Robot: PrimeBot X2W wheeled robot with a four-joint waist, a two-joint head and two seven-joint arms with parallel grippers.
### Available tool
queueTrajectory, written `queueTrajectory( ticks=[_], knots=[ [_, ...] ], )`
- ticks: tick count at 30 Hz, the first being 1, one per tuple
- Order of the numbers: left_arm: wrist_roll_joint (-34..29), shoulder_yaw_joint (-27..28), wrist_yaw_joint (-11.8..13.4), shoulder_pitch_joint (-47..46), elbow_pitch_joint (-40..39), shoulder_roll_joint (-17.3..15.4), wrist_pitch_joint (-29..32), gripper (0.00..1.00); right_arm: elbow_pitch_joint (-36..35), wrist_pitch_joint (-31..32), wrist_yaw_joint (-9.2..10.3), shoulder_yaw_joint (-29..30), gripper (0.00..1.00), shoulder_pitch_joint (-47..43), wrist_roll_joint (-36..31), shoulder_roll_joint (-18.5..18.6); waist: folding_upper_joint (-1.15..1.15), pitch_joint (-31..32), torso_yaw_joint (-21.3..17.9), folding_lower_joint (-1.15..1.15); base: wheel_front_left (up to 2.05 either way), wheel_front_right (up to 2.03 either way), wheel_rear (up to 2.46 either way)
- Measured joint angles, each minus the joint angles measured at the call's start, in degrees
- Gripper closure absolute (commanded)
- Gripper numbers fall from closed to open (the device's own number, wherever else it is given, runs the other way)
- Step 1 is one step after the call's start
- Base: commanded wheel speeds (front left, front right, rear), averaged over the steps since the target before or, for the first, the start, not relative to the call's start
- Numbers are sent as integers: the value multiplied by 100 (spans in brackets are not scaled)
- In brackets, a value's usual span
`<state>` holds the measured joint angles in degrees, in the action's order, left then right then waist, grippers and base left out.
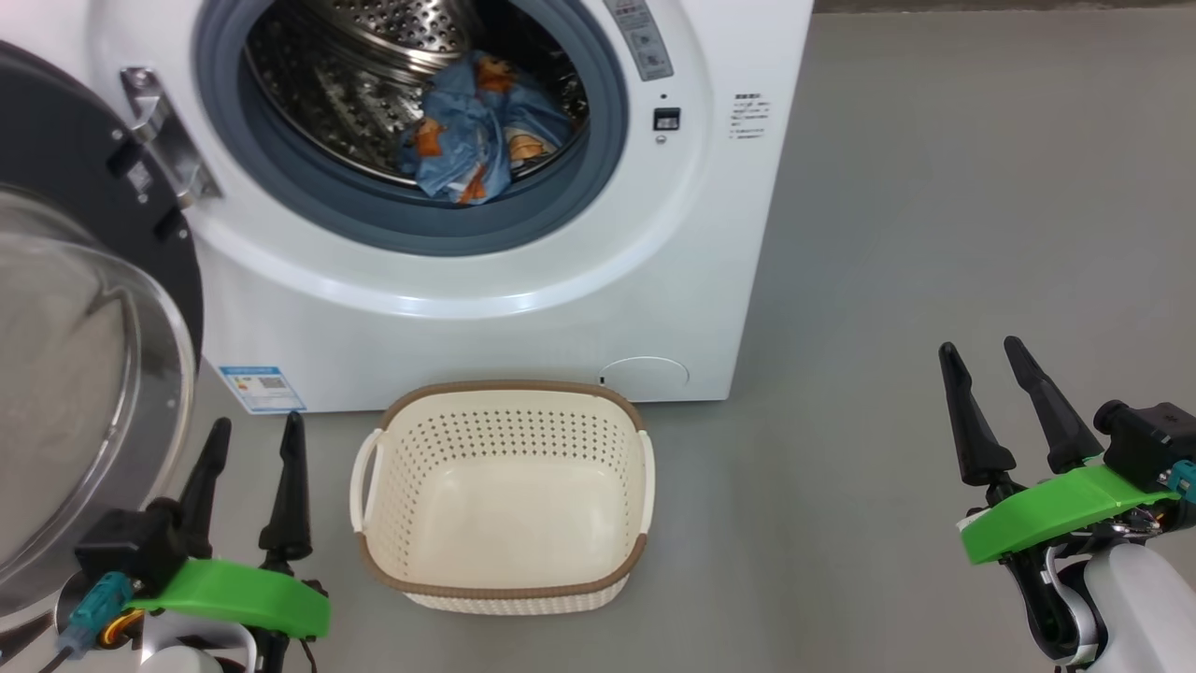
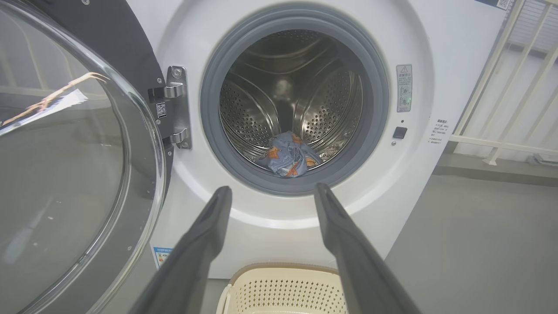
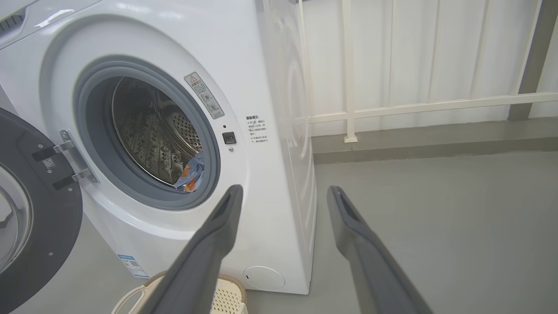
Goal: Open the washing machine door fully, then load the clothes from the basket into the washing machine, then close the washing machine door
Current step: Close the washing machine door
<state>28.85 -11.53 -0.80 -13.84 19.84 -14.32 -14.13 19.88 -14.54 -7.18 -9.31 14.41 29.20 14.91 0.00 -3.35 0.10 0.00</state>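
Note:
The white washing machine (image 1: 486,318) stands with its round door (image 1: 84,374) swung wide to the left, glass bowl facing me. Light blue clothes (image 1: 476,131) with orange figures lie in the steel drum near its front lip; they also show in the left wrist view (image 2: 290,155) and the right wrist view (image 3: 192,174). The cream basket (image 1: 509,500) sits on the floor before the machine with nothing in it. My left gripper (image 1: 257,435) hovers open left of the basket, beside the door. My right gripper (image 1: 981,350) is open over bare floor, far right of the basket.
Grey floor (image 1: 934,234) stretches to the right of the machine. A white railing (image 3: 414,104) runs behind it on the right. The open door (image 2: 65,165) takes up the room at the left, close to my left arm.

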Motion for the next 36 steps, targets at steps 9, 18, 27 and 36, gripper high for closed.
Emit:
queueTrajectory(
  ticks=[9,18,27,36],
  knots=[
    [-1,-14,116,10,1,-1,0,0,4,1,0,-15,0,-1,0,0,0,30,386,0,0,0,0],
    [-1,-48,245,130,1,-7,1,0,53,1,0,-125,0,-5,11,-1,0,93,941,0,0,0,0],
    [-8,-101,319,147,0,-32,32,0,97,1,0,-185,0,-90,26,-2,0,182,1510,0,0,0,0],
    [-8,-125,391,270,-5,-55,86,0,123,1,0,-264,0,-115,134,-5,0,290,2109,0,0,0,0]
  ],
)
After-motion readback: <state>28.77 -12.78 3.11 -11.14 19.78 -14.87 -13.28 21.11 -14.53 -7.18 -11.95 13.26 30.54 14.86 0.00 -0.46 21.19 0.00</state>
